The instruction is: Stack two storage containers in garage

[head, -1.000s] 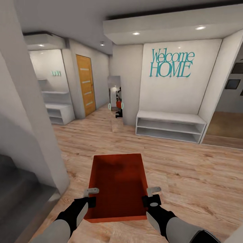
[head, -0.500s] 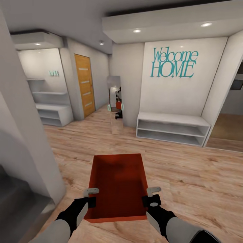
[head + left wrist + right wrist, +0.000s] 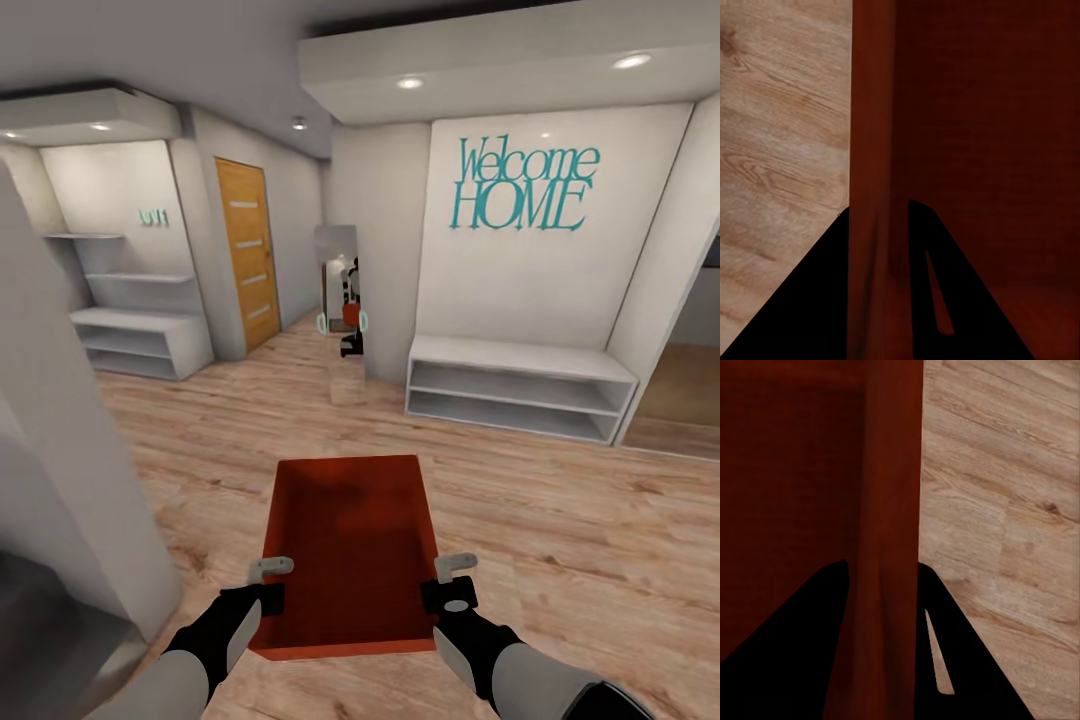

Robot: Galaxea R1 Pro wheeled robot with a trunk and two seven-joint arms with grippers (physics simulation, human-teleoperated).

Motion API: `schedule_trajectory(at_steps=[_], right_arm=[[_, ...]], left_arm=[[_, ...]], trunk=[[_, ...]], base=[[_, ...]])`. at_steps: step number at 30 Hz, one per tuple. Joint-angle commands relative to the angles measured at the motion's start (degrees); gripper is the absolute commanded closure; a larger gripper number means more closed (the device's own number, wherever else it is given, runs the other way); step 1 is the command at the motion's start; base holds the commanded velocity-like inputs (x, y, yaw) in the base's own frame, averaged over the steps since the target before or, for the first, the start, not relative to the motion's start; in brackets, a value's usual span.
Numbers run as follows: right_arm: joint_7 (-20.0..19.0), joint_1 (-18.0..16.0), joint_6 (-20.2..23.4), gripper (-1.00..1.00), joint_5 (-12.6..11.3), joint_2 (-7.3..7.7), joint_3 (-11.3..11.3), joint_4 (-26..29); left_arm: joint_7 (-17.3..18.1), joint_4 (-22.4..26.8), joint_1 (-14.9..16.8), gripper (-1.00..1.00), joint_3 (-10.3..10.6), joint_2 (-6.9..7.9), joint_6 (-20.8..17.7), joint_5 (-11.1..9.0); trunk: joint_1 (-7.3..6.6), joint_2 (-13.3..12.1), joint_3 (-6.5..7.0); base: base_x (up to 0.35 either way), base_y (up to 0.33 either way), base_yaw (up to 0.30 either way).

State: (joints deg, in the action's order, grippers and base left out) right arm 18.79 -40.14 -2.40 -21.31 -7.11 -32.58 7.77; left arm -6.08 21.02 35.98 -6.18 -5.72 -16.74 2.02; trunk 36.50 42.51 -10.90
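Load: one orange-red rectangular lidless storage container point(image 3: 350, 545), shallow, carried level in front of the robot above the light wood-plank floor point(image 3: 560, 520). Its interior appears empty.
Second container: location cannot be stated from these views.
Left gripper point(image 3: 268, 585): jaws nearly together, pinching the container's left side wall close to the near corner. In the left wrist view the wall point(image 3: 874, 187) runs straight between the two dark fingers point(image 3: 802, 315).
Right gripper point(image 3: 452, 582): same condition on the right side wall, near the near corner; the right wrist view shows the wall point(image 3: 896, 532) clamped between its fingers point(image 3: 795, 652).
Location: an entry hall with a white wall bearing teal "Welcome HOME" lettering point(image 3: 522, 187), a low white open shelf bench point(image 3: 515, 385) beneath it, and an orange wooden door point(image 3: 247, 255) to the left. No grey concrete garage floor is in sight.
Task stage (judgement): transport leg; placement not yet begun.
Hazard, grip: both holds sit at the near end, so the far end is cantilevered. A sudden stop or turn could let the container pivot downward or slip from the thin walls.
Hazard, clearance: a pale wall corner point(image 3: 70, 480) stands close on the left; a tight turn could strike the left arm or container.
Hazard, arm spacing: any change in distance between the arms would flex or release the walls.
Mirror: a narrow mirror panel point(image 3: 340, 300) ahead seems to reflect the robot; detail is too small to confirm.
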Motion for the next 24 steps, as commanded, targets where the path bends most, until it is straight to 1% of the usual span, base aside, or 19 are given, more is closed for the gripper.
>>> schedule_trajectory(at_steps=[1, 24], right_arm=[[0.2, -0.1, -0.9, 1.0, 0.7, 0.34, 2.0, 0.1], [0.2, -0.1, -0.9, 1.0, 0.7, 0.34, 2.0, 0.1]], left_arm=[[-0.3, -0.1, 0.0, 1.0, -0.1, 1.67, -0.4, 0.6], [-0.3, 0.0, 0.0, 1.0, -0.1, 1.69, -0.4, 0.6]], trunk=[[0.04, 0.1, -0.08], [0.04, 0.1, -0.08]], base=[[0.322, 0.0, 0.0], [0.322, 0.0, 0.0]])
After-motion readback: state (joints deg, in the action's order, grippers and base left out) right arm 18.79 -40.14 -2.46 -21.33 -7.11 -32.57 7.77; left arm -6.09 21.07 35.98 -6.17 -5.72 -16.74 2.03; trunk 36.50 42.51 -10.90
